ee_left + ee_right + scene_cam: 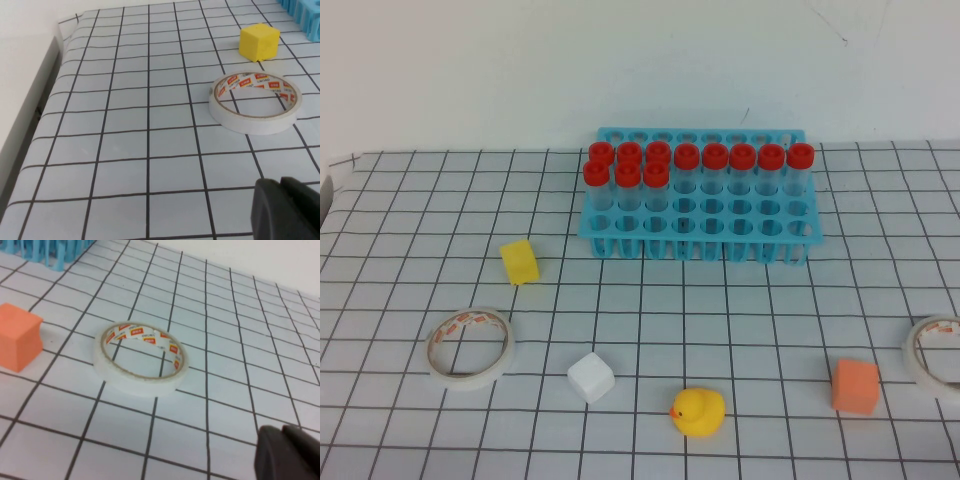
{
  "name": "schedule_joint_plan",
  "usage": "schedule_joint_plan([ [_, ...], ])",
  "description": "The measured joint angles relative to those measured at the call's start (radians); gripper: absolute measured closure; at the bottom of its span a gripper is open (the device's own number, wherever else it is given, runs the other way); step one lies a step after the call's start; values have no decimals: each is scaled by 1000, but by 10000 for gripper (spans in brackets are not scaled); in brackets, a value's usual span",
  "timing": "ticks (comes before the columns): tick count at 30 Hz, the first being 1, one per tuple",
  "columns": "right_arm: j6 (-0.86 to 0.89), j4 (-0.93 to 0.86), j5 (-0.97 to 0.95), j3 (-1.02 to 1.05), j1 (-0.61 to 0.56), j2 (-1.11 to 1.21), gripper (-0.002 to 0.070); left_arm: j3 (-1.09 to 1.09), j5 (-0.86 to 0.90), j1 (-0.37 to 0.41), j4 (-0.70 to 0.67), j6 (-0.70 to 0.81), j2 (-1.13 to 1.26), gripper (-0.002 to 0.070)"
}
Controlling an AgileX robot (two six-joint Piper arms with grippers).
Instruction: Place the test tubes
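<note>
A blue test-tube rack (700, 240) stands at the back middle of the table. Several clear tubes with red caps (686, 157) stand upright in it, one row across the back and three more in the row in front at the rack's left end. Neither arm shows in the high view. My left gripper (280, 186) is shut and holds nothing, low over the table's near left, short of a tape roll (255, 102). My right gripper (281, 432) is shut and holds nothing, over the near right, short of another tape roll (141, 359).
On the gridded cloth lie a yellow cube (519, 261), a white cube (591, 377), a yellow rubber duck (699, 411), an orange cube (856, 386) and tape rolls at left (470, 347) and right (935, 354). The table's left edge (30, 125) drops off.
</note>
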Motion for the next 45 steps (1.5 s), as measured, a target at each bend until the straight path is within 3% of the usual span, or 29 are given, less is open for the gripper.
schedule_joint_plan([
  [18, 182, 28, 35, -3, -2, 0, 678, 0, 0, 0, -2, -4, 0, 676],
  [45, 184, 19, 36, -3, -5, 0, 678, 0, 0, 0, -2, -4, 0, 676],
])
